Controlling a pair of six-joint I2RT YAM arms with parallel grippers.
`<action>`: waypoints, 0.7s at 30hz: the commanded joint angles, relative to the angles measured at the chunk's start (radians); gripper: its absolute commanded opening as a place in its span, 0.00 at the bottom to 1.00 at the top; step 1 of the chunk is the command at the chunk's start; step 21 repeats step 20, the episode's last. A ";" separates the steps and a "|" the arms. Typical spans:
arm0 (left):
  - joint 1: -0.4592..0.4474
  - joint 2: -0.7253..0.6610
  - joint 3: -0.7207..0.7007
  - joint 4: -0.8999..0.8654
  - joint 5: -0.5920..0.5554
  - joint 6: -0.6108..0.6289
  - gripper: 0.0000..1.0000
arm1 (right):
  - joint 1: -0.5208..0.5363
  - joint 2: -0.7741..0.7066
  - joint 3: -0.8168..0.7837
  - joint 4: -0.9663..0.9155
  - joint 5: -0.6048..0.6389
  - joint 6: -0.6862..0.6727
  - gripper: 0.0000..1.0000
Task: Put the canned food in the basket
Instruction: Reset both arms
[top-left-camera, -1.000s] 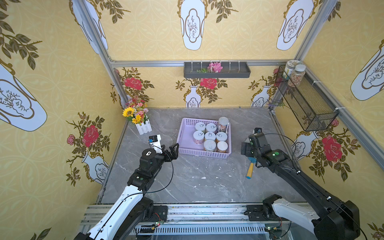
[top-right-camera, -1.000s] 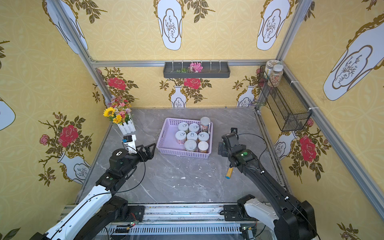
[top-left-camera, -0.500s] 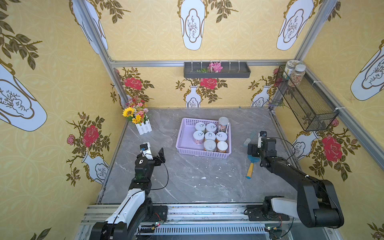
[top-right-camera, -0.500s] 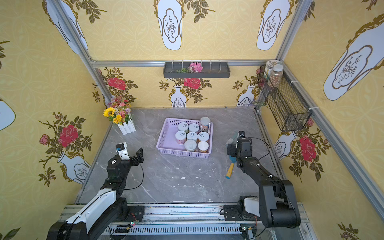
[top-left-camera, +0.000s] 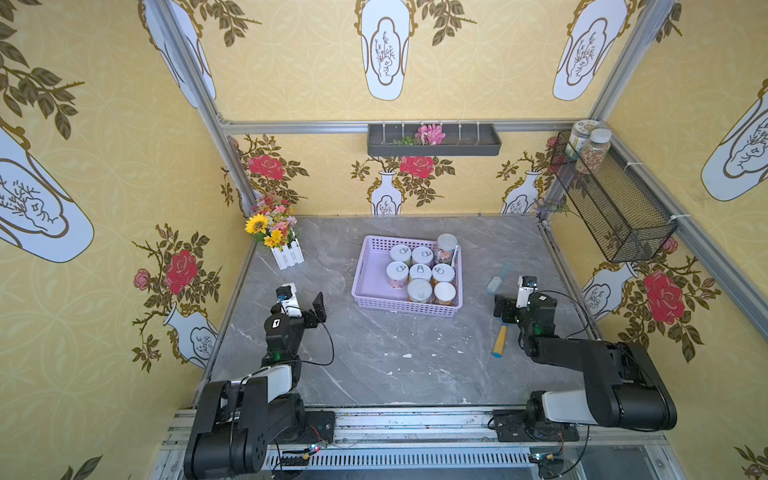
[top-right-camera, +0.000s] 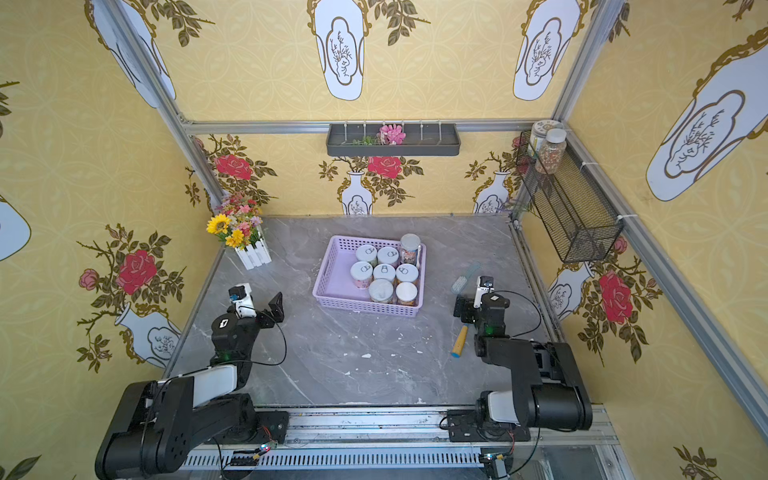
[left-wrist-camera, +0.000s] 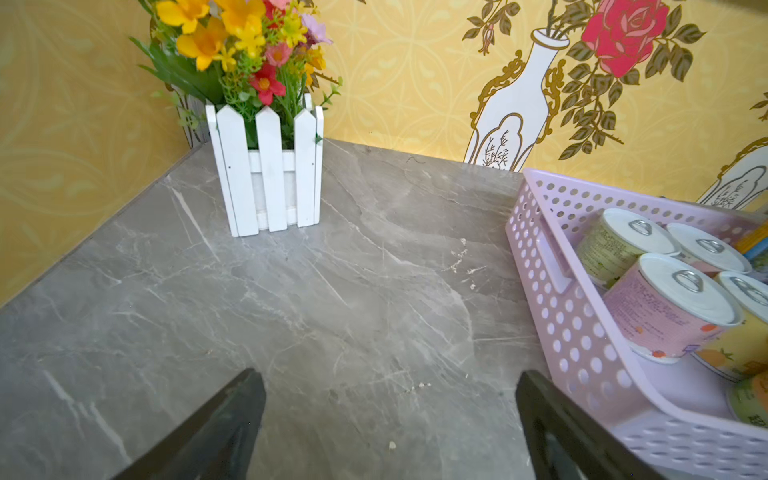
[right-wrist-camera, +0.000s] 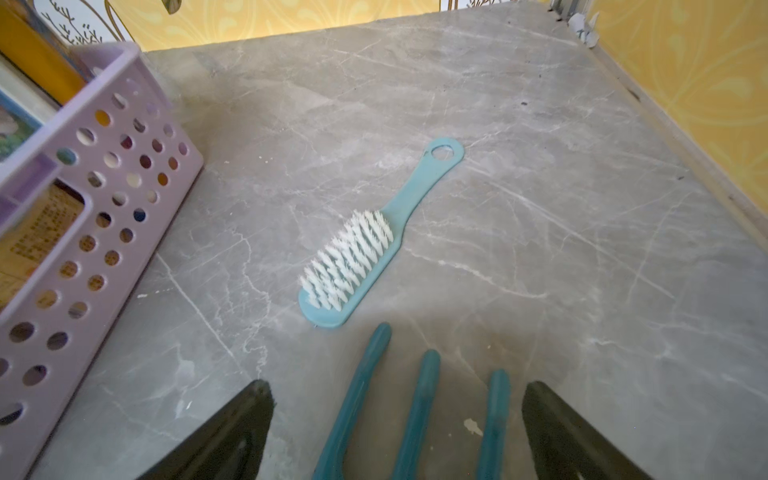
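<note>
The lilac basket (top-left-camera: 362, 272) (top-right-camera: 328, 270) stands mid-table. Several tins of canned food (top-left-camera: 420, 273) (top-right-camera: 384, 272) stand upright inside it, filling its right half, with a taller one (top-left-camera: 446, 248) at the far right corner. My left gripper (top-left-camera: 305, 306) (top-right-camera: 262, 308) hovers open and empty left of the basket. In the left wrist view it (left-wrist-camera: 388, 376) is over bare marble, with the basket wall (left-wrist-camera: 552, 291) and a pink tin (left-wrist-camera: 669, 311) beside it. My right gripper (top-left-camera: 514, 309) (right-wrist-camera: 399, 386) is open to the right of the basket (right-wrist-camera: 83, 232), above a teal fork's prongs (right-wrist-camera: 422, 399).
A teal brush (top-left-camera: 496, 280) (right-wrist-camera: 353, 262) lies right of the basket. The fork's yellow handle (top-left-camera: 500, 340) points to the front. A white picket flower pot (top-left-camera: 286, 254) (left-wrist-camera: 270, 183) stands at the back left. A black wire basket (top-left-camera: 615, 208) with jars hangs on the right wall.
Both arms have drawn back from the basket toward the front and folded in. The left gripper went left, the right one down over the fork. Both stay open.
</note>
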 joint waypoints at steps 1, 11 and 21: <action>0.003 0.075 -0.007 0.182 0.023 -0.015 1.00 | -0.001 -0.004 0.014 0.100 -0.071 -0.035 0.97; 0.004 0.091 0.014 0.157 -0.125 -0.072 1.00 | 0.030 0.018 0.017 0.129 -0.040 -0.056 0.97; 0.003 0.086 0.010 0.158 -0.123 -0.073 1.00 | 0.046 0.015 0.017 0.121 -0.019 -0.064 0.97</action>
